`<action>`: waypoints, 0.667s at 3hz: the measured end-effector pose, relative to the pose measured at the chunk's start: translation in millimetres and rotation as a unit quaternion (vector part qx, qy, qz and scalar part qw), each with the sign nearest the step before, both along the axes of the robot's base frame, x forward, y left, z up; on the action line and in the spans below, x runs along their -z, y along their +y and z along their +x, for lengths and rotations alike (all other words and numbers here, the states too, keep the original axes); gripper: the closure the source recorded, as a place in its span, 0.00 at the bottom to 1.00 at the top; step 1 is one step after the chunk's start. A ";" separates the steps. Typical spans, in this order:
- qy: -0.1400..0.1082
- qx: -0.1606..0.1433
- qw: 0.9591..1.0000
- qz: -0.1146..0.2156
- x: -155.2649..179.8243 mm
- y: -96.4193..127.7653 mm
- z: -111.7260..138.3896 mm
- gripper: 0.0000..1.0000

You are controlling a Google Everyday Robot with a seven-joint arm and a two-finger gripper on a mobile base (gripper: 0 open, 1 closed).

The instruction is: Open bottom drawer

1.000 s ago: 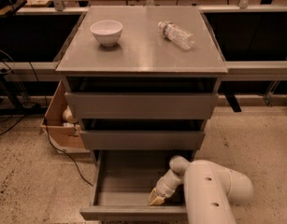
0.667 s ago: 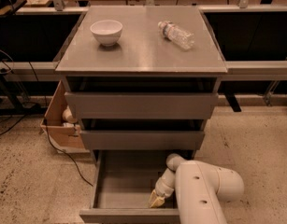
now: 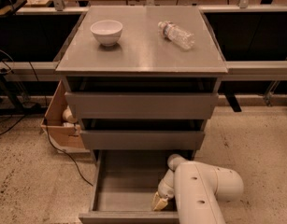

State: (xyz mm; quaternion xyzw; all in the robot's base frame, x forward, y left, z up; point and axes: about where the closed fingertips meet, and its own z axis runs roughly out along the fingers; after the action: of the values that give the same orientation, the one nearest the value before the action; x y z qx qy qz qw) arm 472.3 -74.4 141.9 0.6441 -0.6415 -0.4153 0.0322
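Drawer cabinet (image 3: 133, 59) of plain matte grey with a flat, smooth top. It carries a round white bowl (image 3: 106, 31), glossy and upright, at the rear left. A clear plastic bottle (image 3: 176, 34) lies on its side at the rear right, well apart from the bowl. Below are the top drawer front (image 3: 140, 105) and the middle drawer front (image 3: 142, 140), both flat, handleless and pushed in. The bottom drawer (image 3: 126, 178) is pulled out over the speckled floor (image 3: 255, 143), showing a grey, box-like inside.

The smooth, rounded white arm (image 3: 204, 190) reaches in from the lower right. Its tan-tipped hand (image 3: 160, 202) sits low inside the bottom drawer at the front right, just behind the front panel. The hand is closed; whether it grips anything cannot be told.

An open cardboard box (image 3: 59, 120) stands on the floor beside the cabinet's left flank.

Against the earlier frames, the drawer stands out slightly farther, the hand is at the same corner, and bowl and bottle are unmoved.
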 end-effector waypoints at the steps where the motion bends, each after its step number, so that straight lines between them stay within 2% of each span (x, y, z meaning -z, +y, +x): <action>1: 0.003 0.010 1.000 0.006 1.0 -9.0 -12.6 1.00; 2: 0.004 0.012 1.000 0.006 1.4 -9.5 -12.2 1.00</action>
State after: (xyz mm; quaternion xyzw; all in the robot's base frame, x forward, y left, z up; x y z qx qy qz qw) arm 460.1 -83.9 140.5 0.6352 -0.6463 -0.4221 0.0256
